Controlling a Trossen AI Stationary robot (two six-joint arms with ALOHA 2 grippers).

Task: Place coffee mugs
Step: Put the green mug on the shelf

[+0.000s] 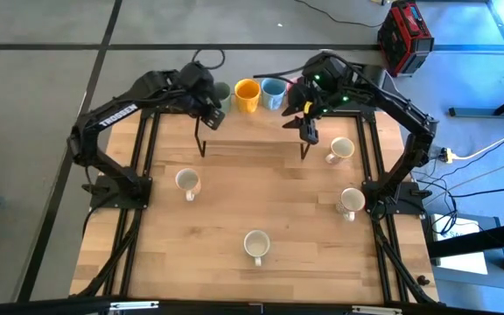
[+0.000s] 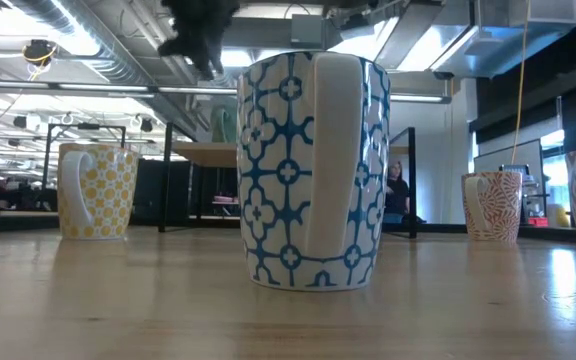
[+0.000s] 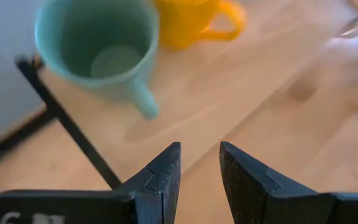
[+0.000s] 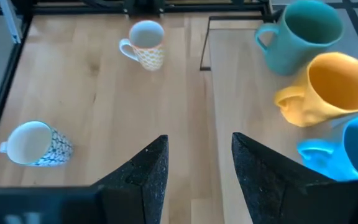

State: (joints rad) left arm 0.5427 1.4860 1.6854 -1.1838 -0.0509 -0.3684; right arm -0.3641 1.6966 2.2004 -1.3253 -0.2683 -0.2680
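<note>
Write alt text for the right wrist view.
The right gripper, open and empty, hangs over a wooden table. Green, orange and blue mugs cluster on one side; two patterned white mugs stand apart.

The counter (image 1: 261, 201) is pale wooden planking, standing on a grey floor (image 1: 33, 52) crossed by dark seams. Off its far right corner sits a red case (image 1: 405, 35), with cables (image 1: 471, 153) trailing nearby. Across the room run ceiling ducts (image 2: 78, 45) and strip lights; a person (image 2: 398, 195), apparently seated, shows behind dark desks.
</note>
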